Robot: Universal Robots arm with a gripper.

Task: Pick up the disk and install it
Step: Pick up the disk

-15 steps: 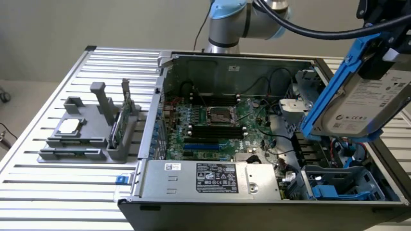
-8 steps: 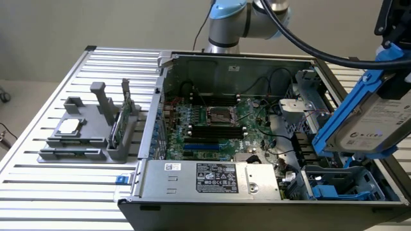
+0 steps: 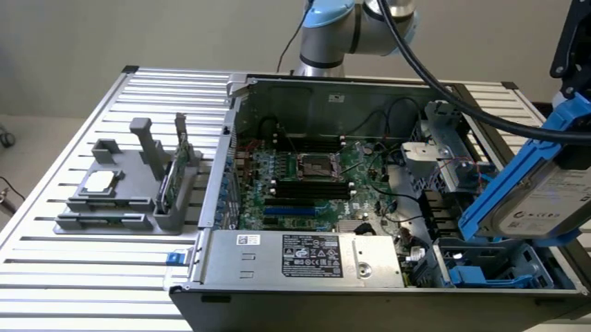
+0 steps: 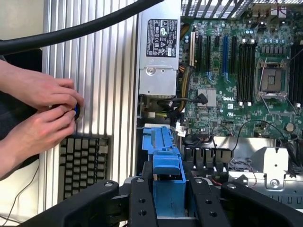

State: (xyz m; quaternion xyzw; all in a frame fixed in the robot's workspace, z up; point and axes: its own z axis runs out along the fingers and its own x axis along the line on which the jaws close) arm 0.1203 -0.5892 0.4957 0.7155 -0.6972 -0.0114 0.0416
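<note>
One arm stands at the far side of a slatted metal bench, and its pincer is clenched on the disk. In the wrist view the black fingers press against either side of the disk's blue carrier.

From the exterior view, the disk hangs in the air at the exterior view's right, tilted, with its white label facing the camera and the blue frame running along its edges. It sits above the near right corner of the open computer case, over a drive bay that has blue plastic parts inside. It does not touch the bay.

Inside the case the motherboard lies flat, with a silver power supply along the near wall. A thick black cable sweeps from the arm across the case toward the disk.

At the exterior view's left, close beside the case, a grey rack rests on the bench, carrying a small square chip and an upright green circuit card.

In the wrist view, a person's hands are together at the bench edge, just beside a dark keyboard.
</note>
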